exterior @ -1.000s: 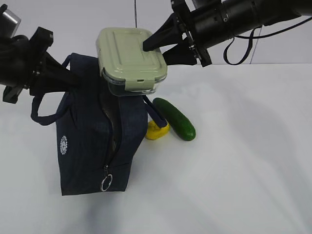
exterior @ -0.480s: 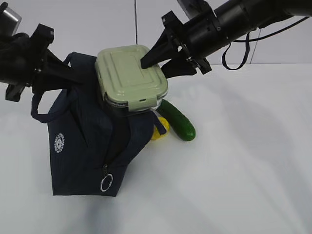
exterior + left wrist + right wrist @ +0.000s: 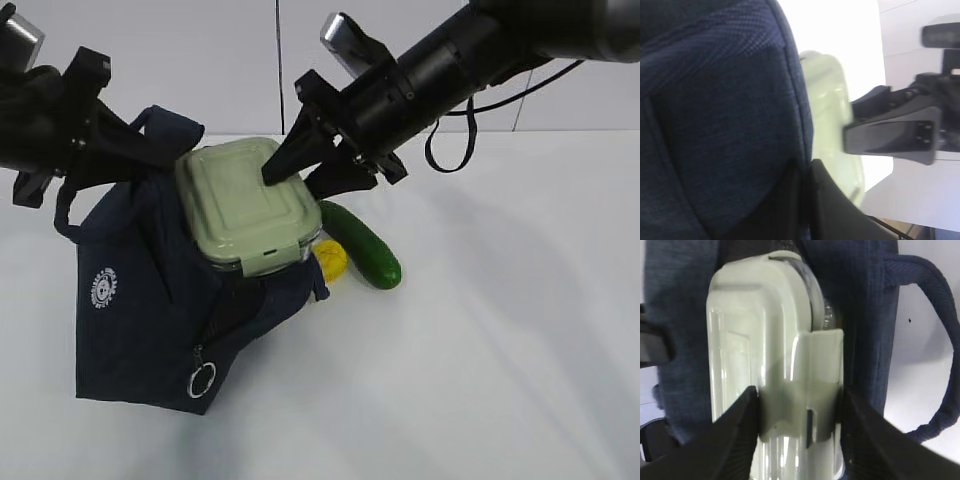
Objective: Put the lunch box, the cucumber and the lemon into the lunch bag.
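Observation:
The lunch box (image 3: 245,205), clear with a sage-green lid, sits tilted in the open top of the navy lunch bag (image 3: 150,300). My right gripper (image 3: 290,175) is shut on its right end; in the right wrist view its jaws clamp the lid's latch (image 3: 802,390) of the lunch box (image 3: 760,340). My left gripper (image 3: 135,155) is shut on the bag's upper edge and holds it open; the left wrist view shows the bag's fabric (image 3: 720,125) pinched between its jaws. The cucumber (image 3: 360,243) and the lemon (image 3: 330,262) lie on the table right of the bag.
The white table (image 3: 480,380) spreads to the right and front of the bag. A bag handle (image 3: 930,340) loops out beside the lunch box. The zipper's metal ring (image 3: 201,380) hangs at the bag's front.
My right gripper has lowered the lunch box leftward into the bag's opening. The bag has tilted and slid left with it.

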`<state>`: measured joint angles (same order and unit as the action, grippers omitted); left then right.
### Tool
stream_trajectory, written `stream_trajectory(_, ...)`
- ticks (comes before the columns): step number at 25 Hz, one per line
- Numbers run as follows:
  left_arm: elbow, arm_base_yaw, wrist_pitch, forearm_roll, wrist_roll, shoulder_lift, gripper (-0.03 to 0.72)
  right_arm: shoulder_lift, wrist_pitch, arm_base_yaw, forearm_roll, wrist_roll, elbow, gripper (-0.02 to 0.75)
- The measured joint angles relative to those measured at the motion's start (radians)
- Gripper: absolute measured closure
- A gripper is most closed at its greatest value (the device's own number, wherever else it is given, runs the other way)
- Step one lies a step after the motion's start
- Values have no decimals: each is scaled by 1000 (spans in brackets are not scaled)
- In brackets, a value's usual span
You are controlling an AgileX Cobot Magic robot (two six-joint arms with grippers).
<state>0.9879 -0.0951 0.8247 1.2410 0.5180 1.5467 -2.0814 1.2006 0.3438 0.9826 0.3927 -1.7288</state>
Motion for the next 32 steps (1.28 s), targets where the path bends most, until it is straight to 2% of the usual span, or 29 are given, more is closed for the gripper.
stream_trajectory(7,0,-2,20,17,0,16,693,-35,-4,22,-22,-3,0,369)
stream_trajectory(13,2,-44,28,54,20,54,693,-35,-39,60,-34,4,0,369)
stream_trajectory(20,2,-57,34,166,57,57,693,-38,-90,68,-34,25,0,369)
stream_trajectory(32,2,-57,34,171,64,57,693,-70,-133,82,66,151,0,369)
